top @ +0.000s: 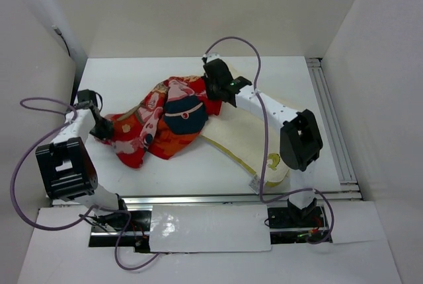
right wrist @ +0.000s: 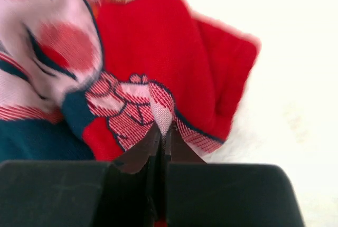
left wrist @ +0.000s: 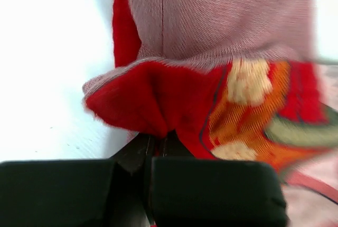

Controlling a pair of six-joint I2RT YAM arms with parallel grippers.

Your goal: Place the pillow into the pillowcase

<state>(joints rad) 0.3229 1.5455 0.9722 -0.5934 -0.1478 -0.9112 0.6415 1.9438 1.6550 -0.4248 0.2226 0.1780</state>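
Note:
The red printed pillowcase [top: 162, 120] lies crumpled on the left half of the table, draped over the left end of the cream pillow [top: 246, 152], which stretches toward the front right. My left gripper [top: 106, 130] is shut on the pillowcase's left red edge [left wrist: 153, 100], with a fold pinched between its fingertips [left wrist: 141, 143]. At the case's far right corner my right gripper [top: 213, 90] is shut on the pink-and-red patterned fabric [right wrist: 158, 105], and the white pillow [right wrist: 285, 105] shows beside it.
White walls enclose the white table [top: 125, 72] on the left, back and right. A metal rail [top: 330, 119] runs along the right edge. Purple cables loop from both arms.

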